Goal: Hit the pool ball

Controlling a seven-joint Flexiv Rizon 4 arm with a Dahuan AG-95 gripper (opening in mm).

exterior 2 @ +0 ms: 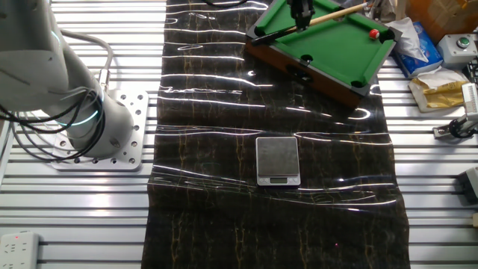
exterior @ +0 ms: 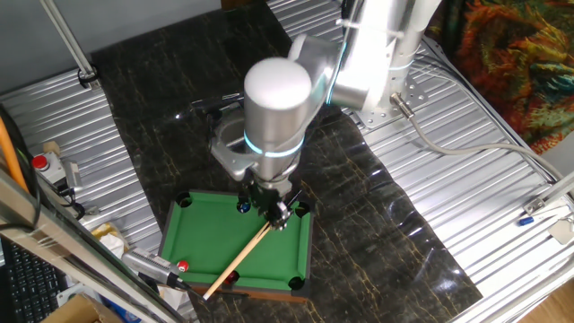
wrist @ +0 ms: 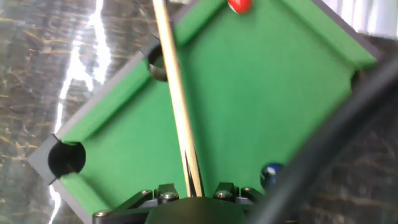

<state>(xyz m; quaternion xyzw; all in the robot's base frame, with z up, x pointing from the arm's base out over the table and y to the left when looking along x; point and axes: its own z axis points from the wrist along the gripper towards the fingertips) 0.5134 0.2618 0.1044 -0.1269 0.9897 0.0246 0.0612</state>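
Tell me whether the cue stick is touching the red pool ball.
Apart. The hand view shows green felt between the cue stick and the red pool ball; the stick passes to the ball's left.

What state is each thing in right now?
gripper: shut on the cue, over the table's end
cue: held, slanting across the felt
red ball: at rest near a corner, cue clear of it
blue ball: at rest by the gripper
toy pool table: flat on the mat
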